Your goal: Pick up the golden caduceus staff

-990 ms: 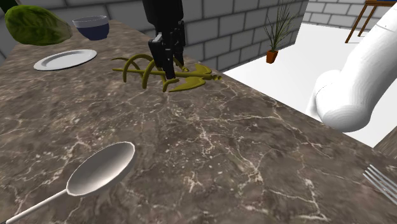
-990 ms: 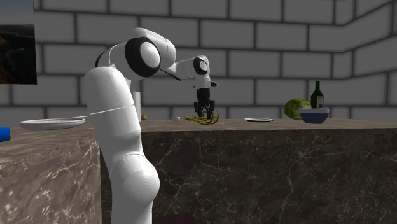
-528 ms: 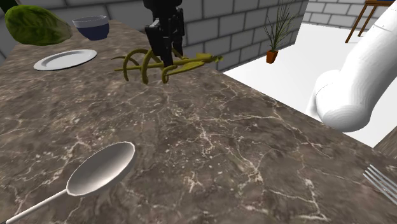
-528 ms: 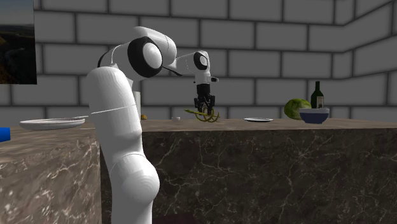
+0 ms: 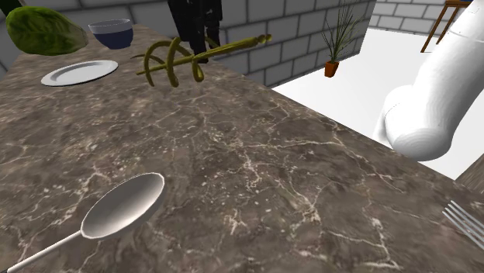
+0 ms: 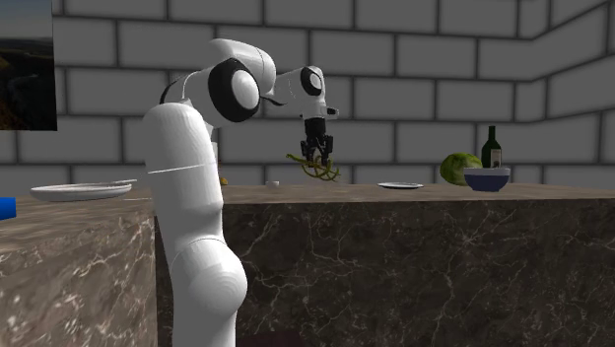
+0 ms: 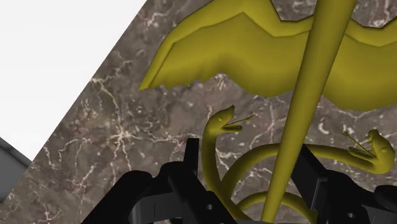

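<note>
The olive-gold caduceus staff (image 5: 177,60), with coiled snakes and spread wings, hangs tilted in the air above the dark marble counter (image 5: 256,178). My black gripper (image 5: 198,53) is shut on its shaft from above. The second exterior view has the gripper (image 6: 317,158) well above the countertop, with the staff (image 6: 314,170) dangling from it. In the wrist view the shaft (image 7: 299,108) runs up between the two fingers (image 7: 191,159), with the wings (image 7: 242,57) beyond and snake heads on either side.
A white plate (image 5: 79,72), a blue bowl (image 5: 111,32) and a green leafy lump (image 5: 45,31) sit at the counter's far left. A large spoon (image 5: 116,205) lies near the front, a fork (image 5: 464,221) at the right edge. A bottle (image 6: 492,148) stands beyond the bowl.
The gripper has risen with the staff clasped in it. The staff has left the countertop and now hangs tilted, tip upward toward the shoulder view's right.
</note>
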